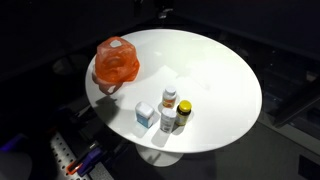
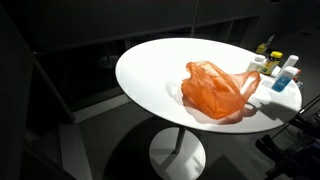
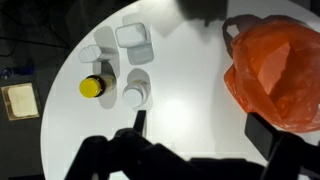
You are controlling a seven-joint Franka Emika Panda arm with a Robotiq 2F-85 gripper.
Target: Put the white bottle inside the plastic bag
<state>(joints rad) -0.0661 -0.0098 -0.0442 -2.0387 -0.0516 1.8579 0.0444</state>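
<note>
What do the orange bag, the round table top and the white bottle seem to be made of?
Orange bag: thin plastic film, probably; crumpled, slightly translucent, with glossy highlights.
Table top: smooth white surface with a soft sheen, perhaps laminate or painted board.
White bottle: likely opaque plastic; too small to be sure.

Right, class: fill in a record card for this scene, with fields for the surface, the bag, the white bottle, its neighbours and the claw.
surface: round white table
bag: orange plastic bag, crumpled on the table, apart from the bottles
white bottle: white bottle, upright in the cluster near the table edge, not yet in the bag
neighbours: yellow-capped bottle, third small bottle, white box
claw: claw, open and holding nothing, above the table between cluster and bag in the wrist view
</note>
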